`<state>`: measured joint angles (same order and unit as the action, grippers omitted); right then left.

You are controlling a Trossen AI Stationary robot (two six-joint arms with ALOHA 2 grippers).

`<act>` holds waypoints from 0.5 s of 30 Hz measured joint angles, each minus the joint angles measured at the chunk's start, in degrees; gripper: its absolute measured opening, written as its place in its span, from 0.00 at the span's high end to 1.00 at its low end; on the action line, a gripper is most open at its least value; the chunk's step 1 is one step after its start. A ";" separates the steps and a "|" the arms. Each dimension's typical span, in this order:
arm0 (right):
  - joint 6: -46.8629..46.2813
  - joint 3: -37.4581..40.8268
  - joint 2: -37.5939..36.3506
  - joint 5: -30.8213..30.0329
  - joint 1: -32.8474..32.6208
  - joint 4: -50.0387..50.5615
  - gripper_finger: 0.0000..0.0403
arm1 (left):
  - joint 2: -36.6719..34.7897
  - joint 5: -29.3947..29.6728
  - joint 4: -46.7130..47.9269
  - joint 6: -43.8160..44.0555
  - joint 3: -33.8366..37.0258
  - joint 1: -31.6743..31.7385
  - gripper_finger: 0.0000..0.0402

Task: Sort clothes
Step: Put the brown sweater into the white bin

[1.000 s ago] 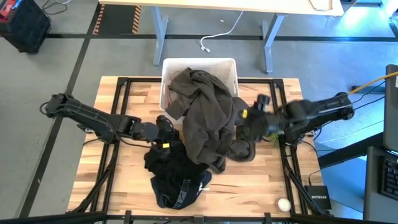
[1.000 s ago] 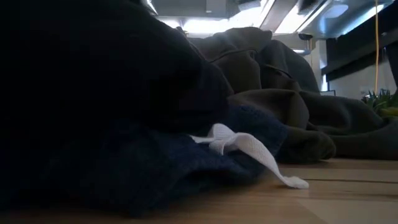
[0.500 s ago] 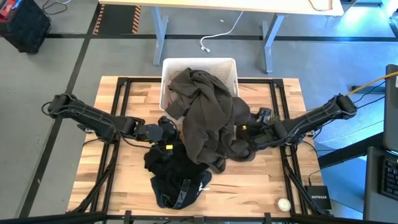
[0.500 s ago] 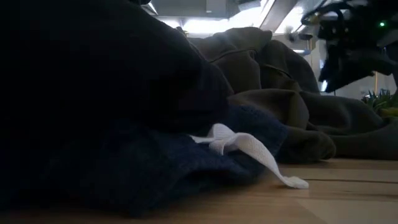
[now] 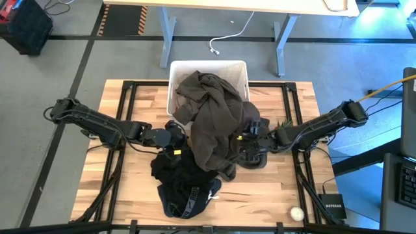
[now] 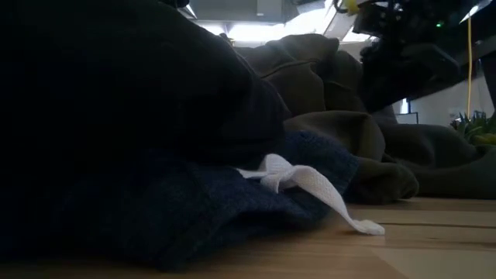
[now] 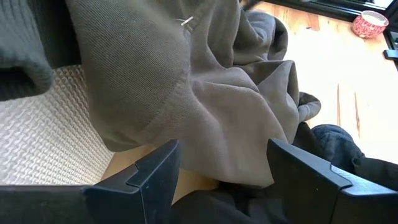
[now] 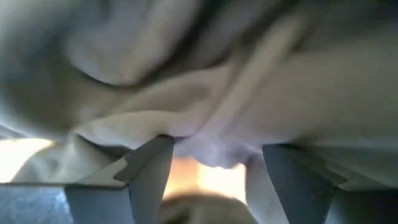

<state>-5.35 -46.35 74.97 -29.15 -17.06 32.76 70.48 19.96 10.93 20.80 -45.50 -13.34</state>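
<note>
At the upper centre of the high view, a white rectangular plastic bin [image 5: 177, 70] stands on the pale wooden desk [image 5: 286, 198]. A large olive-brown sweatshirt of soft knit [image 5: 211, 110] fills the bin and spills over its near wall, trailing down onto the desk toward the middle of the frame. What else lies inside the bin is hidden under it.

Below that, at lower centre, lies a heap of black garments [image 5: 179, 175]. In the low view, dark navy shorts [image 6: 178, 209] with a white flat drawstring [image 6: 310, 186] lie on the desk in the foreground.

The left gripper [image 5: 174, 132] sits at centre left, just beside the bin's near corner and the hanging sweatshirt. Its wrist view shows the fingers [image 7: 158, 171] spread apart, with the grey-brown cloth and the bin's textured white wall between and beyond them, nothing pinched.

The right gripper [image 5: 246, 138] is at centre right, pressed against the sweatshirt's right edge. In its wrist view the fingers [image 8: 152, 165] stand spread, with folds of cloth bunched right between them.

A small pale round object [image 5: 296, 212] rests near the desk's lower right corner.
</note>
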 joint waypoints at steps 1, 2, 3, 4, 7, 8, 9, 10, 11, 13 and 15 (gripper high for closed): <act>1.28 0.00 0.68 1.44 0.00 -1.94 0.34 | 0.00 -0.01 0.00 0.00 0.00 0.00 0.41; 2.80 0.00 1.50 2.77 -0.02 -3.85 0.34 | 0.00 -0.02 0.04 0.00 0.00 0.00 0.41; 4.32 0.00 2.39 3.39 -0.06 -5.98 0.34 | 0.00 -0.02 0.02 0.01 0.00 0.00 0.41; 5.41 0.00 3.22 3.42 -0.12 -8.13 0.34 | 0.00 0.00 -0.02 0.00 0.00 0.00 0.41; 5.82 0.00 5.75 -0.69 0.02 -13.86 0.34 | 0.00 -0.02 0.01 0.02 0.00 0.00 0.41; 5.85 0.00 6.59 -2.22 0.33 -15.36 0.34 | 0.00 0.00 0.01 0.02 0.00 0.00 0.41; 5.84 0.00 7.34 -3.16 0.76 -16.64 0.34 | 0.00 0.00 -0.02 0.04 0.00 0.00 0.41; 5.82 0.00 7.91 -3.44 1.29 -17.63 0.34 | 0.00 0.00 0.00 0.08 0.00 0.00 0.41; 5.79 0.00 8.52 -3.27 1.80 -18.64 0.34 | 0.00 0.00 0.01 0.19 0.00 0.00 0.41; 5.72 0.02 9.30 -0.10 2.68 -20.47 0.34 | 0.00 0.00 -0.01 0.24 0.00 0.00 0.41; 5.69 0.07 9.56 4.93 3.31 -22.55 0.34 | 0.00 0.00 -0.05 0.24 0.00 0.00 0.41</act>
<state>0.34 -46.28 84.53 -24.21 -13.75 10.21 70.48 19.97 10.88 21.04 -45.50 -13.34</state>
